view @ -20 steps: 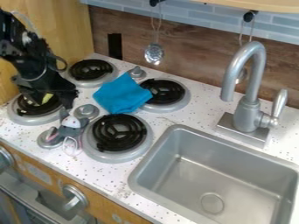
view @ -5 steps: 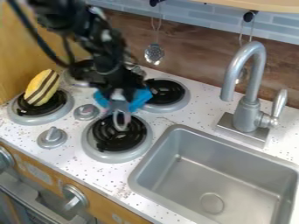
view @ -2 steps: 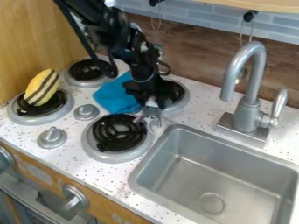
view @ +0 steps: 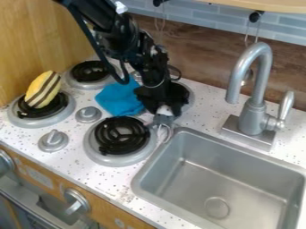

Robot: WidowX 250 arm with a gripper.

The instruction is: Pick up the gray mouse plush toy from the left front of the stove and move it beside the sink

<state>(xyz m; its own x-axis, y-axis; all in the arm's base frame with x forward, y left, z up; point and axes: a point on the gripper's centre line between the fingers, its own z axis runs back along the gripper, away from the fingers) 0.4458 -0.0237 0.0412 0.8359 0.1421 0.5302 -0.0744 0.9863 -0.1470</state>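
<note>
The black tool grips a small grey plush toy, low over the counter at the far left corner of the sink. A narrow speckled strip separates the sink rim from the near burner. A blue cloth lies just left of the tool. The tall faucet stands to the right, with open counter between.

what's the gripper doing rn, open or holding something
Gripper: closed on a small gray plush toy, by the sink's near-stove corner.
</note>
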